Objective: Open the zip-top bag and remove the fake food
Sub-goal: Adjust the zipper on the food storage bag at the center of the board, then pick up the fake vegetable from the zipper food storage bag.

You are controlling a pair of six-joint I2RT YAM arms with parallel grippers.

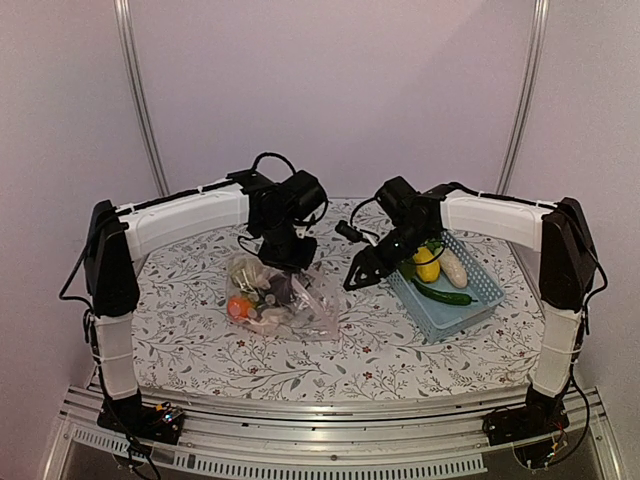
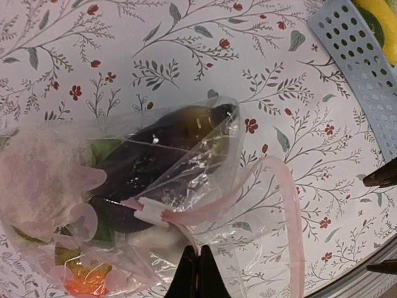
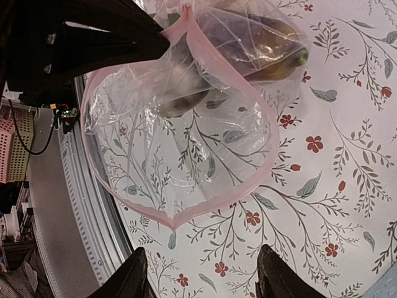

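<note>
With our left hand (image 2: pixel 196 273) pinching the open rim of the zip-top bag (image 1: pixel 300 300) lying on the surface (image 1: pixel 400 350), our spread right hand (image 3: pixel 208 282) must reach inside for the fake food (image 2: pixel 155 158).

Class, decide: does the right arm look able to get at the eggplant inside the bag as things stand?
Probably yes. The bag mouth gapes toward the open right gripper, the left gripper pinches its rim, and nothing lies before the eggplant but loose plastic.
</note>
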